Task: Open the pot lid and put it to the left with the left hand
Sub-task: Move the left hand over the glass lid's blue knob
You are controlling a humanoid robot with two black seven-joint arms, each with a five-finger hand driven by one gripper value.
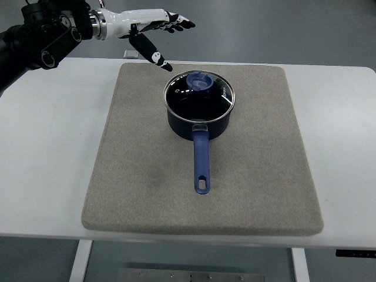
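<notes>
A dark blue saucepan (198,123) stands on the grey mat, its long handle (201,161) pointing toward the near edge. A glass lid (200,97) with a blue knob (200,81) sits on the pot. My left hand (157,36) is raised above the far left corner of the mat, up and left of the lid. Its fingers (176,22) are spread and the thumb points down toward the pot, holding nothing. The hand does not touch the lid.
The grey mat (147,176) covers most of the white table (47,147). A small pale object (131,54) lies at the table's far edge under the hand. Bare mat lies left of the pot.
</notes>
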